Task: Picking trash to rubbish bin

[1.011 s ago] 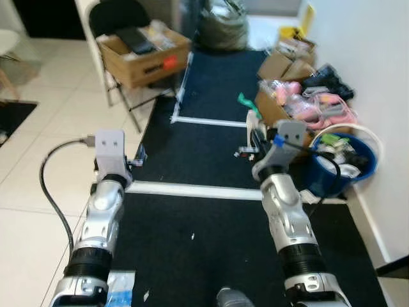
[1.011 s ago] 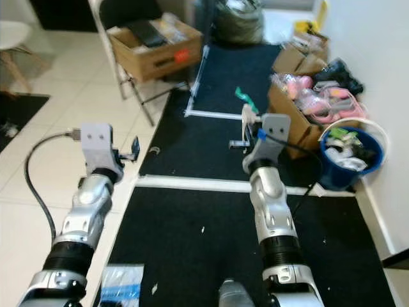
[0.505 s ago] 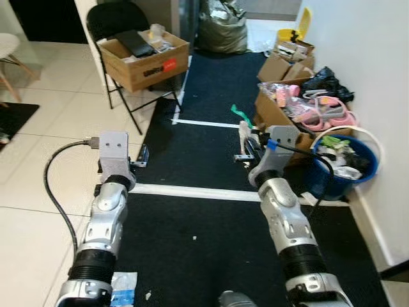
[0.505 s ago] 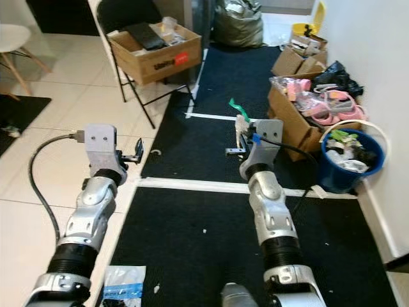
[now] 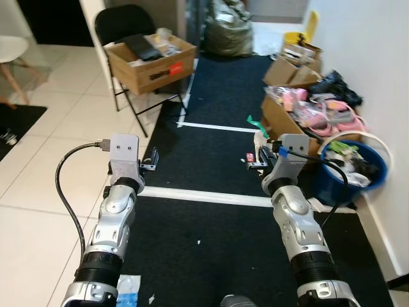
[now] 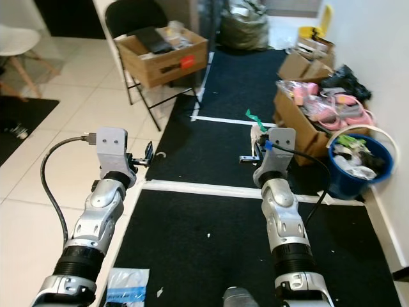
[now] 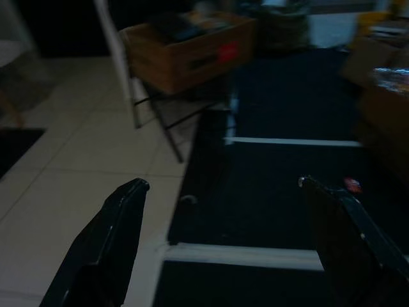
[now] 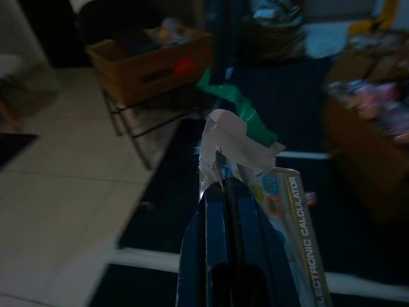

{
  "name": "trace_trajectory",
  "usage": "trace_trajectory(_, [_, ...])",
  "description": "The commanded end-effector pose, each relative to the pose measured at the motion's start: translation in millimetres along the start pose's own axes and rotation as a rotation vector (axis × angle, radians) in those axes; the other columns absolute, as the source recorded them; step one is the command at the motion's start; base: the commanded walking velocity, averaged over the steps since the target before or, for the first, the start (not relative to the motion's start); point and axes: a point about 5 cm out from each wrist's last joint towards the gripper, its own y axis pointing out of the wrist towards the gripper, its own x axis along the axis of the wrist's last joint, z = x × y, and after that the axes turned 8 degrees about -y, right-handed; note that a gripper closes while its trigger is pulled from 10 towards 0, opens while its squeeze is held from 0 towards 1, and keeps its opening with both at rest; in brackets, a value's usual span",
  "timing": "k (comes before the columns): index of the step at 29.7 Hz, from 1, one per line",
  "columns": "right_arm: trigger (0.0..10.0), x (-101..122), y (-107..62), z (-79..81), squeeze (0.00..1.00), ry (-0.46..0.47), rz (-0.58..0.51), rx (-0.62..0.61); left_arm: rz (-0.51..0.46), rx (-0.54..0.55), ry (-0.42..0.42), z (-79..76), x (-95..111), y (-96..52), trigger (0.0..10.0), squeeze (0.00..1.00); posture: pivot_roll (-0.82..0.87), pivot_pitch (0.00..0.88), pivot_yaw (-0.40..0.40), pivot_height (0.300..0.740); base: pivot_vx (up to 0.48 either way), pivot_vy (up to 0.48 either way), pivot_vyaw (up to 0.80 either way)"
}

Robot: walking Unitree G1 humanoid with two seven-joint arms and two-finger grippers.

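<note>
Right gripper (image 8: 220,185) jaws clenched on the trash (image 8: 255,192): a flat calculator package printed "ELECTRONIC CALCULATOR" with crumpled white paper and a green strip sticking out at the tip. It is held up off the floor, over the black mat (image 5: 211,147).

Landmark: blue bin (image 5: 348,169), standing against the white wall on the robot's right, already loaded with mixed rubbish and with a white hoop at its rim.

- Trash in the right gripper (image 5: 257,152): left of the blue bin, near it but apart, about level with its rim in the head view.
- Left gripper (image 5: 151,160): well to the left of the blue bin, raised over the edge where the mat meets the tiled floor (image 5: 57,147). Jaws released, wide gap, nothing between them; left wrist view shows both black fingers (image 7: 112,236) spread with floor and mat beyond.
- White tape line (image 5: 204,195): runs across the mat from under the left arm toward the base of the blue bin.
- Open cardboard box of pink items (image 5: 300,109): just behind the blue bin, along the same wall.
- More boxes and a yellow item further back along that wall.
- Folding chair (image 5: 128,38) carrying a cardboard box (image 5: 150,57) with a red label: far left and beyond the blue bin, on the tiles.
- Grey bag (image 5: 227,29): at the far end of the mat.
- Clear plastic bag with blue print (image 6: 124,284): on the floor near the robot's left elbow, far from the blue bin.
</note>
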Motion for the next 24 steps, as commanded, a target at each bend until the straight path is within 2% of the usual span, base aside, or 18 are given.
trace_trajectory(1, [10.0, -0.6, -0.3, -1.1, 0.0, -0.021, 0.009, 0.004, -0.01, -0.008, 0.015, -1.5, 2.3, -0.1, 10.0, 0.0, -0.09, 0.032, 0.015, 0.74, 0.319, 0.0, 0.0])
trace_trajectory(14, [10.0, -3.3, -0.6, -4.9, 0.0, -0.018, 0.011, -0.015, -0.011, -0.043, 0.024, -5.7, 2.8, 0.7, 10.0, 0.0, -0.08, 0.0, 0.004, 0.74, 0.316, 0.0, 0.0])
trace_trajectory(18, [10.0, -7.6, -1.5, -8.2, 0.0, 0.009, 0.023, -0.033, -0.011, -0.043, 0.016, -8.1, 3.0, 2.0, 10.0, 0.0, -0.08, 0.0, 0.008, 0.74, 0.319, 0.0, 0.0])
trace_trajectory(24, [10.0, -11.1, -3.2, -12.8, 0.0, 0.016, 0.035, -0.053, -0.006, -0.047, 0.008, -12.3, 1.1, 3.1, 10.0, 0.0, -0.08, 0.0, 0.016, 0.74, 0.319, 0.0, -0.7])
